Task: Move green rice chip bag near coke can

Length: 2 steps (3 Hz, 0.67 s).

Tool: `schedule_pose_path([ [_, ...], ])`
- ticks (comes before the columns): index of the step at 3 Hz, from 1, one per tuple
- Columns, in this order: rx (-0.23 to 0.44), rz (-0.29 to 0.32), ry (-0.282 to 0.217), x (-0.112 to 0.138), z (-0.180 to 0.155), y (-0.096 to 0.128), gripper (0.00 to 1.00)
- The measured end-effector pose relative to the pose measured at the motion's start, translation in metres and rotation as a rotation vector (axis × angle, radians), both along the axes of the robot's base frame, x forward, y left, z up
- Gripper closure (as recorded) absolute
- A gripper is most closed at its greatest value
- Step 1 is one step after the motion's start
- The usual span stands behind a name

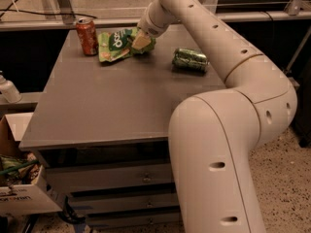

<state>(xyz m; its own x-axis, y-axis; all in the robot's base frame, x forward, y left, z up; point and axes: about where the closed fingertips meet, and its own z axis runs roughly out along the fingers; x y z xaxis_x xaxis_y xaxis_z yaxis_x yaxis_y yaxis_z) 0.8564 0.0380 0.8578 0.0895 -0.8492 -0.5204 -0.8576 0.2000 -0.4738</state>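
Note:
The green rice chip bag (115, 43) lies at the far left of the grey table (112, 101), its left edge close beside the red-orange coke can (87, 36), which stands upright near the back left corner. My gripper (142, 39) reaches in from the right at the end of the long white arm (209, 38). It is opening at the bag's right end, low over the tabletop. The fingers cover that end of the bag.
A green can (190, 59) lies on its side to the right of the bag, under my arm. A white bottle (8, 90) and a cardboard box (19, 188) sit left of the table. Drawers (112, 178) lie below the front edge. A railing runs behind the table.

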Motion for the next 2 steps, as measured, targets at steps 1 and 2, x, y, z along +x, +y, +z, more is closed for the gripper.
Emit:
schedule_pose_path([
  [1,0.000,0.001,0.002,0.0000,0.0000,0.0004,0.13],
  [2,0.004,0.008,0.020,-0.0002,-0.0023,0.0025,0.00],
])
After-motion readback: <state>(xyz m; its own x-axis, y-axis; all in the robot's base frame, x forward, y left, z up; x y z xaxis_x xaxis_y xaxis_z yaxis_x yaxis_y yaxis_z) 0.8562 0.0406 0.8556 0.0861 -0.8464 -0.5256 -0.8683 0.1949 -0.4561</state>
